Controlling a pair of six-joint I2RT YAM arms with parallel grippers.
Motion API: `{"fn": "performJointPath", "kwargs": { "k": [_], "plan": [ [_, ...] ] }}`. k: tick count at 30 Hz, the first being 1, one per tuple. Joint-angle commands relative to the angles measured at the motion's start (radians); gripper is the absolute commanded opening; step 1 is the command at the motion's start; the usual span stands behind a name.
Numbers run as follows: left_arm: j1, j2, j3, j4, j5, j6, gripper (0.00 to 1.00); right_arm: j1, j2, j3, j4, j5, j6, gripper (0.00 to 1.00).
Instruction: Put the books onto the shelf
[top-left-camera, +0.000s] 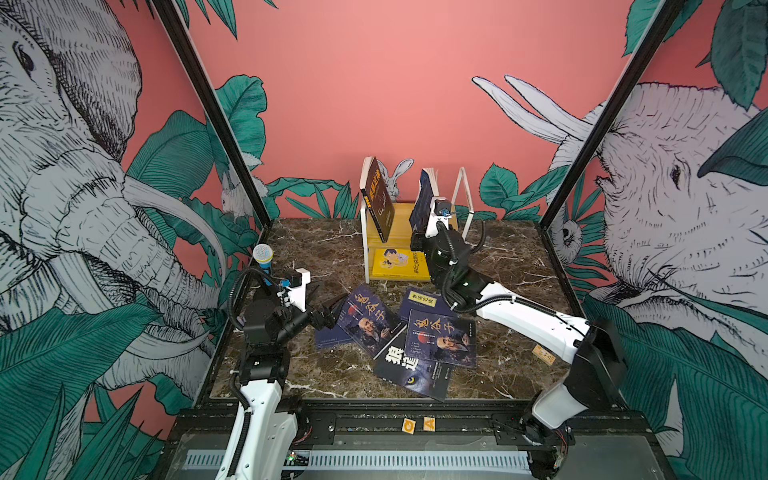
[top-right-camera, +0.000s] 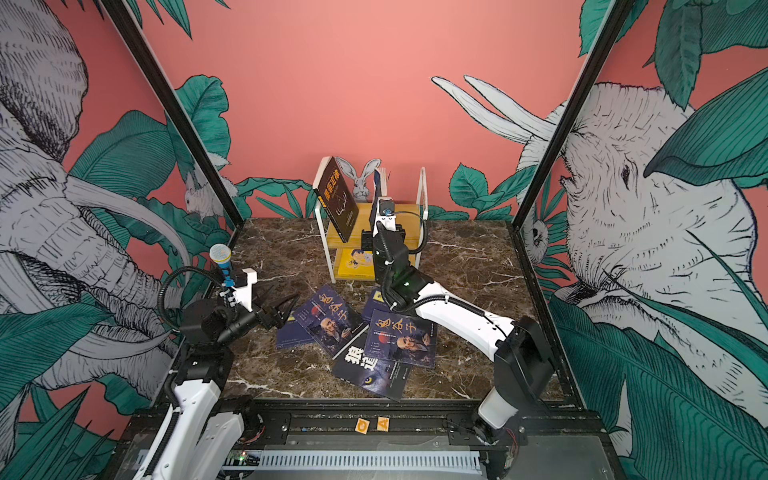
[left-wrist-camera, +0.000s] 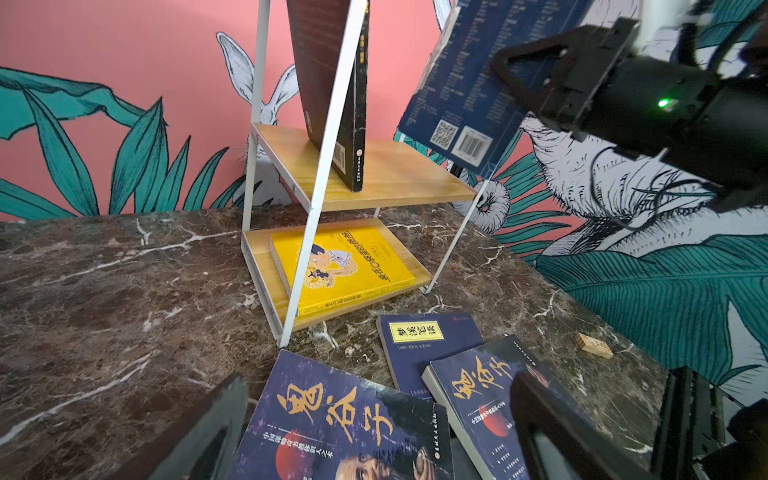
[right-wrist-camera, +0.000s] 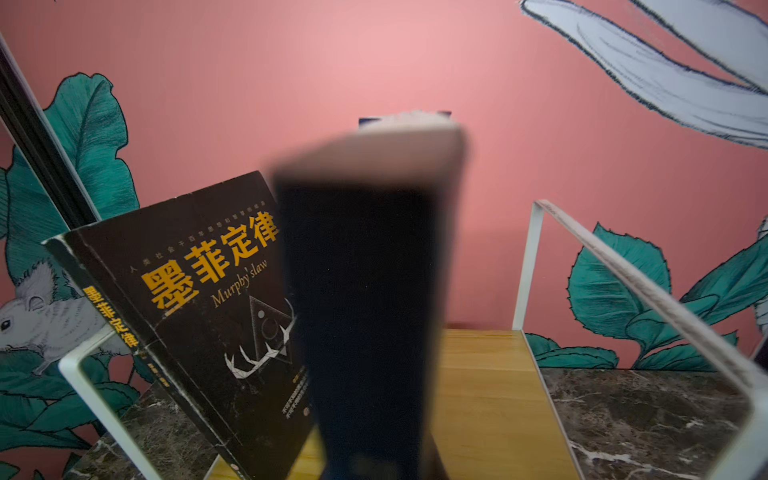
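This is a robot test cell in a lab, dressed up as a set rather than a lived-in room. Black aluminium frame posts (top-left-camera: 216, 120) rise beyond and to either side of the jaws of the left gripper (top-left-camera: 332, 297). They carry printed coral-pink wall panels with drawn elephants, rabbits and green leaves (top-left-camera: 395, 83). Below the jaws lies a dark brown marble-pattern tabletop (top-left-camera: 316, 245). Well to the near side of them run a black metal mounting rail (top-left-camera: 457, 422), a white slotted cable duct (top-left-camera: 374, 459) and a bare circuit board with lit lamps (top-left-camera: 296, 458).
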Motion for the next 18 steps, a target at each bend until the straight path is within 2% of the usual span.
{"fn": "performJointPath", "kwargs": {
  "k": [1,10,14,18],
  "plan": [
    [0.001,-0.014,-0.014,0.062,0.029,0.003,1.0,0.004,0.058,0.065,0.112,-0.005,0.022,0.0],
    [-0.012,-0.015,-0.011,0.044,0.018,0.017,1.0,0.002,0.185,0.192,0.084,0.199,0.029,0.0],
    [-0.011,-0.025,-0.022,0.07,0.012,0.015,1.0,0.002,0.237,0.256,0.061,0.178,0.023,0.0],
    [-0.009,-0.023,-0.018,0.056,0.017,0.02,1.0,0.002,0.27,0.296,0.01,0.172,0.076,0.0]
  ]
}}
